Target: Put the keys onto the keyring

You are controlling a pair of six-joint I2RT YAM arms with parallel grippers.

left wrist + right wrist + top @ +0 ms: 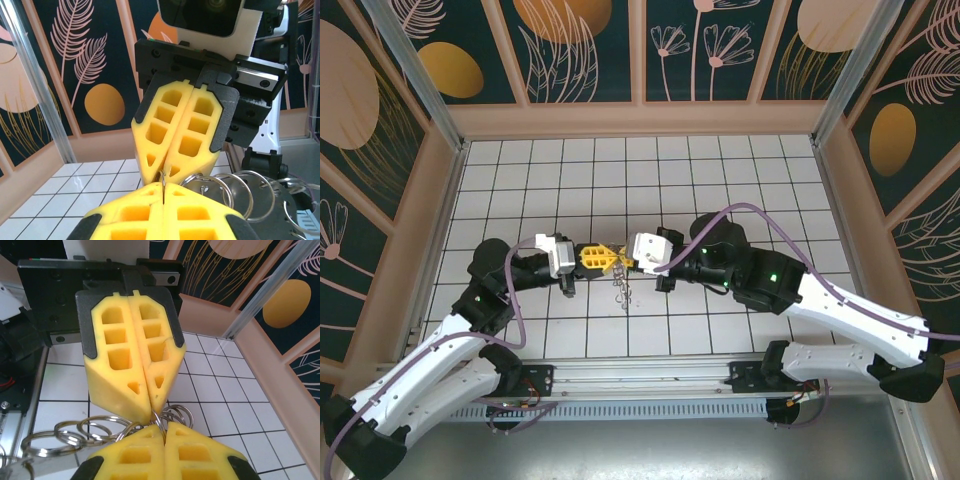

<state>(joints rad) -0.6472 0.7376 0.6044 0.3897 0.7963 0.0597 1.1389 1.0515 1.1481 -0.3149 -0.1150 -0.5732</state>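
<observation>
**Operator:** Where are your grippers?

**Robot:** Tip to tip above the middle of the tiled table (740,180). My left gripper (608,261) reaches in from the left and my right gripper (628,263) from the right. The yellow fingertips almost meet.

**Operator:** Are they holding anything?

**Robot:** Both pairs of fingers are pressed flat together, with no gap along the seam. From my left wrist I see a thin wire loop, the keyring (163,180), standing on edge between the two tips. Its lower part runs into the seam of my left fingers and its top goes into the point of my right ones. So both are clamped on the keyring. How deep either bite goes is hidden inside the yellow pads.

**Operator:** And what hangs from it?

**Robot:** A chain of rings (623,288) dangles just below the fingertips, over the tiles. From above I can't tell whether its lower end touches them. From the wrists I see overlapping silvery split rings trailing off to one side, and the outermost ones are cut off by the frame edge.

**Operator:** And the keys?

**Robot:** I can't pick them out. From above the dangling bunch is too small to read. From my left wrist, a flat metal piece in the lower right corner is cropped, and I can't say what it is.
</observation>
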